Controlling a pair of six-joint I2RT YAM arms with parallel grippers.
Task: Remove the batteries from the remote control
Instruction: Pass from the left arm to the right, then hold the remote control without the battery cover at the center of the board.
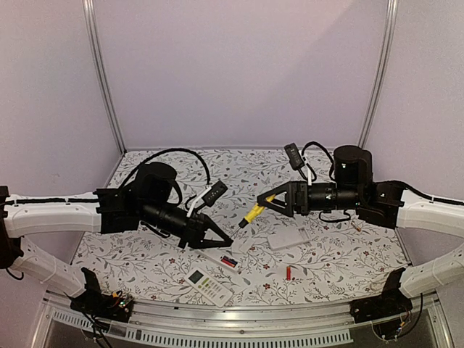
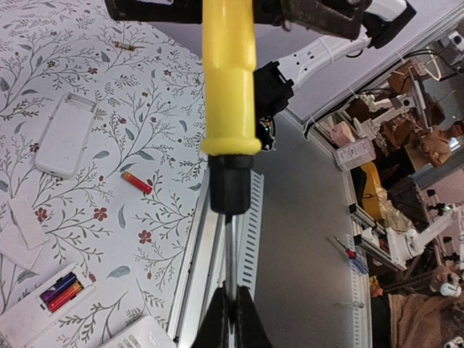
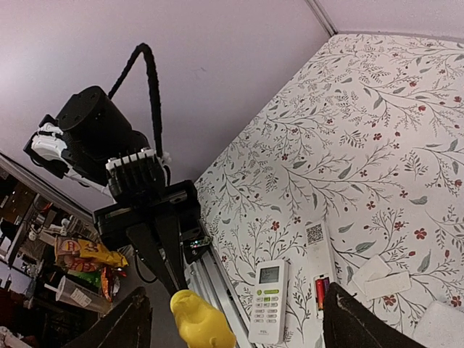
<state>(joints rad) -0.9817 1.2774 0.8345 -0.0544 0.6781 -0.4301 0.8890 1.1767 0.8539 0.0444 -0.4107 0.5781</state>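
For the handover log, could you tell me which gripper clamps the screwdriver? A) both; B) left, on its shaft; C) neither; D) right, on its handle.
B: the left gripper is shut on the shaft of the screwdriver, while the right gripper stands open around the yellow handle.

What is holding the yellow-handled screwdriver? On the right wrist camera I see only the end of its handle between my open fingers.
Observer: The left gripper is shut on the thin metal shaft of the yellow-handled screwdriver. The left wrist view shows that grip.
Operator: Is any battery out on the floral table? On the right wrist camera I see only the coloured cells inside the open white remote control.
Observer: Yes. In the top view, one small red cylinder battery lies loose on the table, apart from that remote.
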